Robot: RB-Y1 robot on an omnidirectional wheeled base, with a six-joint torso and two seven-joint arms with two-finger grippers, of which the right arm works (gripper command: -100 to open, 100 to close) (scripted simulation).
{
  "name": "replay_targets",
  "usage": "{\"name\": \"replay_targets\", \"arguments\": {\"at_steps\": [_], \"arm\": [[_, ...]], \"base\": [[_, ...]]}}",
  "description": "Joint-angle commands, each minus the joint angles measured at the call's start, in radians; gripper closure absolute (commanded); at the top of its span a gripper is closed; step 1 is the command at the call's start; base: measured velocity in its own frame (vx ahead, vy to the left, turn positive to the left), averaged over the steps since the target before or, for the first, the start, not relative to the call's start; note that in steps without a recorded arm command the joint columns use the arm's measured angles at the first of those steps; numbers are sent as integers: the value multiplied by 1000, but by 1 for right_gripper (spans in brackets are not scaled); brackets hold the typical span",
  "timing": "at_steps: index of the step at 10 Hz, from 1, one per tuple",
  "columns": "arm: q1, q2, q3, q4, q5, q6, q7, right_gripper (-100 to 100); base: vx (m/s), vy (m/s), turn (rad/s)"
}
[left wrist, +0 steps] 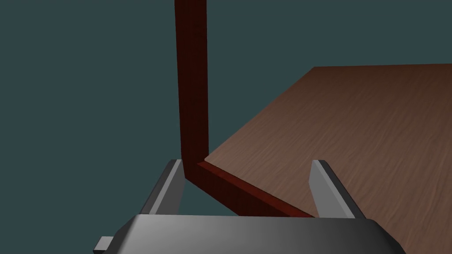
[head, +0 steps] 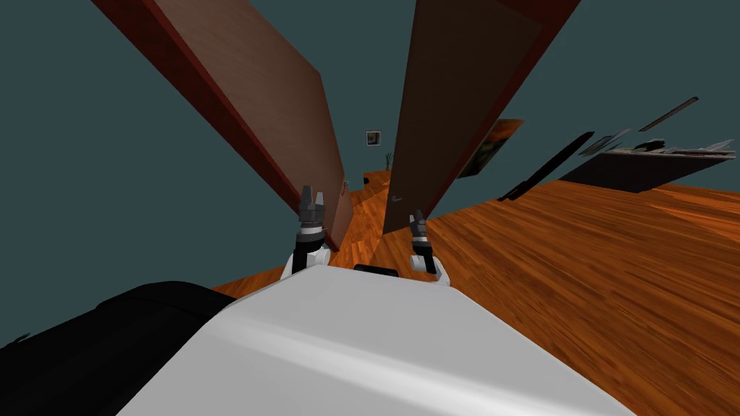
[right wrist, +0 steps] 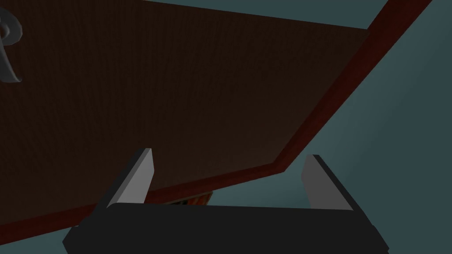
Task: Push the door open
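Currently, push seemingly half done: left hand (head: 312, 192), fingers spread, sits by the brown door leaf (head: 274, 108) at 11 o'clock, right hand (head: 417, 215), likewise spread, by the darker leaf (head: 462, 94) at 1 o'clock; next move probably presses both leaves wider.

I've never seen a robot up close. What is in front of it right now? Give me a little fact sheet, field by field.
left door leaf: brown wood, standing ajar
right door leaf: darker brown, also ajar
handle: grey lever on the right door leaf
gap between leaves: wooden floor runs on through it
left end effector: fingers open, at the left door leaf's red-framed edge; contact unclear
right end effector: fingers open, facing the right door leaf low down
wall: dark teal
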Motion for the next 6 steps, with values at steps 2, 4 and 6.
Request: {"name": "replay_targets", "arguments": {"at_steps": [2,4,6], "arm": [[-24,-1,3,59,10,-9,-9,-100],[-53,-4,6,123,22,-25,-21,-100],[-67,-5,7,173,28,-33,-27,-100]], "base": [[77,-60,37],[59,-38,31],[53,-41,22]]}}
